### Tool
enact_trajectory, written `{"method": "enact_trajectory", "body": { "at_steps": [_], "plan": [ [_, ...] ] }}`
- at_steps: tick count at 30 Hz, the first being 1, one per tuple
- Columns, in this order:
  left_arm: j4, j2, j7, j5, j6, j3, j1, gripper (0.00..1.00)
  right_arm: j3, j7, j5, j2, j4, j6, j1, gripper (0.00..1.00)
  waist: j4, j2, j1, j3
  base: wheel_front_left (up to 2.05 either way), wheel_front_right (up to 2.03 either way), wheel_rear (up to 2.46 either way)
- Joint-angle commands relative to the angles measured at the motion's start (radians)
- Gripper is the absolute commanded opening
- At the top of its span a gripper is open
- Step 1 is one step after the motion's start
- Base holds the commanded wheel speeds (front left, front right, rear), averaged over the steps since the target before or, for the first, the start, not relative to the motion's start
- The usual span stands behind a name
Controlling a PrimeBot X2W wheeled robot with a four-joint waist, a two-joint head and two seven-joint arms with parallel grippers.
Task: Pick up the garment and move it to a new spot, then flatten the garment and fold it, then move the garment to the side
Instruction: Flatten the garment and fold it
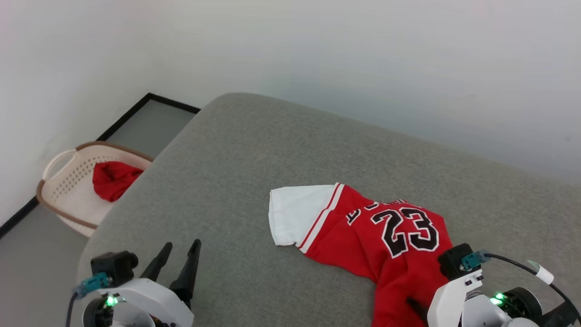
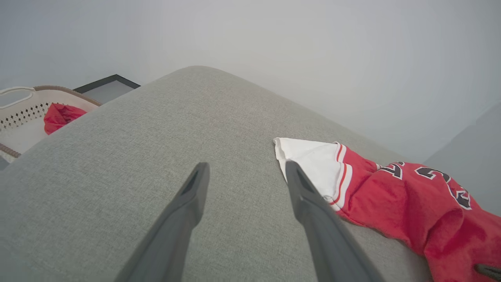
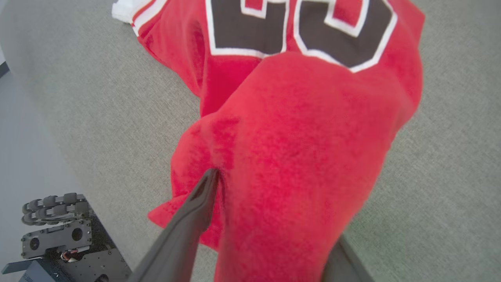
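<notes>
You are on the first step, the pick-up. The garment (image 1: 363,227) lies crumpled on the right half of the grey cushion (image 1: 254,150), number side up, its white part (image 1: 295,213) toward the cushion's middle and its red end at the cushion's near edge. Your right gripper (image 3: 254,176) straddles a raised fold of that red end. One finger presses into the cloth and the other is buried under it, so you cannot tell whether it has a real hold. Your left gripper (image 1: 181,245) hovers spread wide and empty over the cushion's left half. Next, clamp firmly on the fold, lift, and carry it toward that bare left half. Nothing else lies on the cushion. A basket (image 1: 59,159) holding a red cloth bundle (image 1: 113,179) sits on the floor off its left edge, so don't mistake that bundle for yours.
</notes>
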State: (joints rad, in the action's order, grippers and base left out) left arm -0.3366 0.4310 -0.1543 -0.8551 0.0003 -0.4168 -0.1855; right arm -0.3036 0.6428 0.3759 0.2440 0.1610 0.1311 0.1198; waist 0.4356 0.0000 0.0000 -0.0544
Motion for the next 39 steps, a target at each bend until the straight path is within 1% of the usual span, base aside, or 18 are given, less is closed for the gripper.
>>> {"method": "enact_trajectory", "body": {
  "at_steps": [1,6,10,13,18,23,29,32,33,34,35,36,39],
  "plan": [
    [-0.008,-0.003,-0.012,-0.001,0.002,0.002,-0.002,1.0,-0.005,-0.012,-0.011,0.002,0.018,-0.001,0.023,0.0,0.014,0.0,0.0,0.011,0.0,0.0,0.0],
    [-0.018,-0.004,-0.027,-0.004,0.001,0.006,0.007,1.0,-0.004,-0.025,-0.021,0.003,0.045,-0.001,0.037,0.0,0.011,0.0,0.0,0.003,0.0,0.0,0.0],
    [-0.022,-0.002,-0.033,-0.011,0.001,0.012,0.017,1.0,-0.024,-0.037,-0.038,0.031,0.027,-0.001,0.068,0.0,0.005,0.0,0.0,-0.007,0.0,0.0,0.0],
    [-0.026,-0.002,-0.028,-0.011,0.003,0.007,0.019,1.0,-0.066,-0.057,-0.053,0.06,-0.009,-0.001,0.105,0.0,0.0,0.0,0.0,-0.013,0.0,0.0,0.0],
    [-0.028,-0.004,-0.025,-0.014,0.007,0.005,0.014,1.0,-0.215,-0.092,-0.052,0.119,-0.097,-0.001,0.179,0.0,-0.006,0.0,0.0,-0.023,0.0,0.0,0.0],
    [-0.033,-0.006,-0.019,-0.012,0.009,-0.003,0.009,1.0,-0.371,-0.122,-0.012,0.144,-0.152,-0.001,0.243,0.0,-0.009,0.0,0.0,-0.023,0.0,0.0,0.0],
    [-0.044,-0.013,-0.016,-0.013,0.009,-0.011,0.0,1.0,-0.465,-0.089,0.06,0.144,-0.143,-0.001,0.235,0.0,-0.007,0.0,0.0,-0.015,0.0,0.0,0.0],
    [-0.052,-0.014,-0.011,-0.014,0.007,-0.014,-0.003,1.0,-0.485,-0.09,0.08,0.151,-0.134,-0.001,0.214,0.0,-0.008,0.0,0.0,-0.012,0.0,0.0,0.0],
    [-0.054,-0.014,-0.01,-0.014,0.006,-0.016,-0.004,1.0,-0.488,-0.093,0.083,0.149,-0.129,-0.001,0.206,0.05,-0.008,0.0,0.0,-0.011,0.0,0.0,0.0],
    [-0.057,-0.015,-0.01,-0.013,0.005,-0.017,-0.007,1.0,-0.481,-0.097,0.085,0.145,-0.123,-0.001,0.2,0.3,-0.009,0.0,0.0,-0.011,0.0,0.0,0.0],
    [-0.06,-0.015,-0.011,-0.013,0.004,-0.018,-0.009,1.0,-0.476,-0.103,0.082,0.144,-0.117,-0.001,0.197,0.88,-0.009,0.0,0.0,-0.01,0.0,0.0,0.0],
    [-0.063,-0.017,-0.011,-0.014,0.003,-0.018,-0.012,1.0,-0.469,-0.107,0.085,0.14,-0.111,-0.001,0.191,1.0,-0.01,0.0,0.0,-0.01,0.0,0.0,0.0],
    [-0.072,-0.013,-0.013,-0.01,0.004,-0.02,-0.016,1.0,-0.445,-0.119,0.104,0.122,-0.106,-0.001,0.177,1.0,-0.023,0.0,0.0,-0.006,0.0,0.0,0.0]
  ]
}}
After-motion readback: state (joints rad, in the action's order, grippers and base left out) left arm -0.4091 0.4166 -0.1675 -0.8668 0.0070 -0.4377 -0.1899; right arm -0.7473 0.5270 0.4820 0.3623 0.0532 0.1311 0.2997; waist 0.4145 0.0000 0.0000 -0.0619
